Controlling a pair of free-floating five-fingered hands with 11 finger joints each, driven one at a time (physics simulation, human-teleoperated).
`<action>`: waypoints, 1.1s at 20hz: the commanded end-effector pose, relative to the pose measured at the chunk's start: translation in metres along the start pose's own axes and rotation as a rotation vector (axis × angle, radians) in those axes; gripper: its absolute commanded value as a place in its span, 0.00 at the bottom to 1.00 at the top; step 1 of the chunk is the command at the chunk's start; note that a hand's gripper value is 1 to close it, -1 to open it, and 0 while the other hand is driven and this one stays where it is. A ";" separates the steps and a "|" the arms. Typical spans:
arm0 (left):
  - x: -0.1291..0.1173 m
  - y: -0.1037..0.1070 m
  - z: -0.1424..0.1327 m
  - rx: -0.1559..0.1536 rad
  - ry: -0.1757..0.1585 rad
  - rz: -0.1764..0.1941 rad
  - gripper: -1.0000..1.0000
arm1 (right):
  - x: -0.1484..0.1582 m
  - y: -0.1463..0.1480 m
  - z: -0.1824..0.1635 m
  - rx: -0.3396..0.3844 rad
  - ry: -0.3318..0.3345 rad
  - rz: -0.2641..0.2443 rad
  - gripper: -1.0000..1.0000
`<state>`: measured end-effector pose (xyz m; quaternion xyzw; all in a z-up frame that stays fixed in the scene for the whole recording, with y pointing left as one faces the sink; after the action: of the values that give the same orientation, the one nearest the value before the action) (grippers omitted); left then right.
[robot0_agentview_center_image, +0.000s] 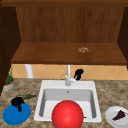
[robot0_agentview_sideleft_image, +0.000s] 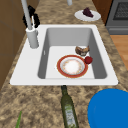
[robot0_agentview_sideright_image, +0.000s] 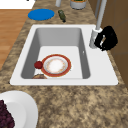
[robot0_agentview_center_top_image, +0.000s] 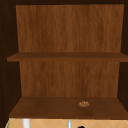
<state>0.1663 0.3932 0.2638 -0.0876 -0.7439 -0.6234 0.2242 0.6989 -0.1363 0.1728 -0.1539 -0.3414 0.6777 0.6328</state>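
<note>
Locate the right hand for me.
In the front view the right hand hangs just right of the faucet, behind the sink; the right side view shows it beside the faucet's base.

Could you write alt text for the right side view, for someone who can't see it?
A black robot hand hovers with curled fingers beside the faucet at a white sink. In the basin lie a red-rimmed plate and a small red fruit; a blue plate and a green bottle sit on the far counter.
</note>
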 end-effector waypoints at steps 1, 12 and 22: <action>0.000 0.000 0.000 0.000 0.000 0.000 0.50 | 0.029 0.001 -0.011 0.052 -0.002 -0.011 1.00; 0.000 0.000 0.000 0.000 0.000 0.000 0.50 | 0.029 0.002 -0.009 -0.008 0.014 0.041 1.00; 0.000 0.000 0.000 0.000 0.000 0.000 0.50 | 0.025 -0.002 0.000 -0.056 0.154 0.118 1.00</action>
<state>0.1663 0.3932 0.2638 -0.0876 -0.7439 -0.6234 0.2242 0.6960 -0.1301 0.1763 -0.2013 -0.3362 0.6720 0.6284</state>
